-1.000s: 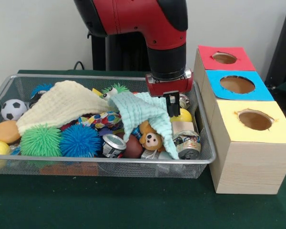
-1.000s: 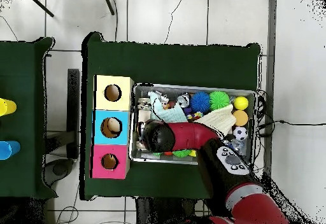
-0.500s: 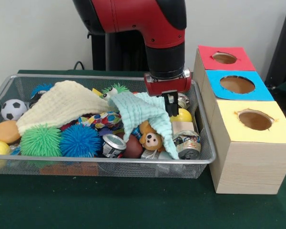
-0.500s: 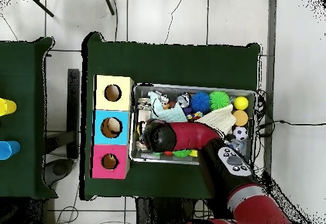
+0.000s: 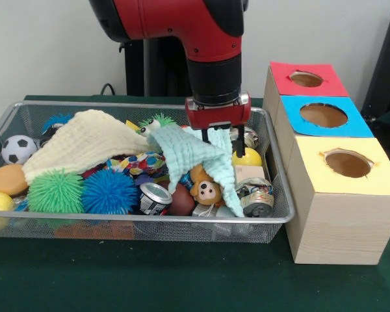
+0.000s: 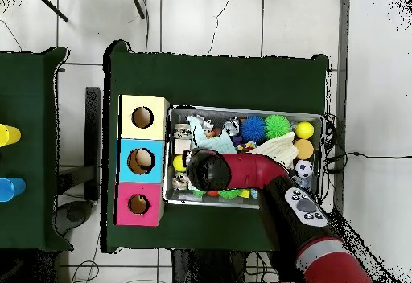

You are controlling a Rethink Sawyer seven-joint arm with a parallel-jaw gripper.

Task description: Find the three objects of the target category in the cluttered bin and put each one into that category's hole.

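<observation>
Jaws (image 5: 221, 144) spread over the mint cloth (image 5: 198, 159) — tight against clutter, just inside the bin's (image 5: 276, 188) box-side rim

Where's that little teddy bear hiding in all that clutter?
In the front view the teddy bear sits toward the bin's right end, peeking from under the pale green cloth, beside a crushed can.
</observation>
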